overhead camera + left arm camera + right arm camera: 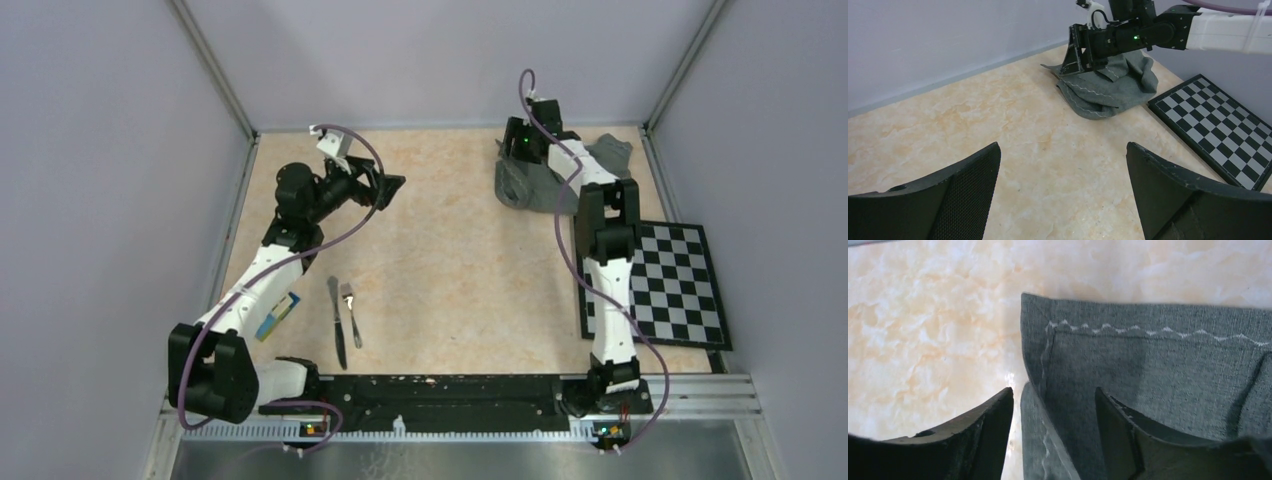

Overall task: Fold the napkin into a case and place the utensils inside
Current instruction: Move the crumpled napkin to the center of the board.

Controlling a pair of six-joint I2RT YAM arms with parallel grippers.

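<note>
At the far right corner of the table [450, 250], right gripper [1053, 392], jaws parted, straddles the hem of the napkin [1158, 370]; left gripper [1063, 145] gapes, well apart.

The napkin [515, 186], dark grey with a pale wavy stitch along its hem, lies crumpled in a heap at the far right; the silver knife [338, 322] and the shorter fork [351, 313] lie flat, side by side, at the near left, well apart from it.

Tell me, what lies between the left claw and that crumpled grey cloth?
Nothing: only bare tabletop separates the left gripper from the napkin, clearest in the left wrist view.
</note>
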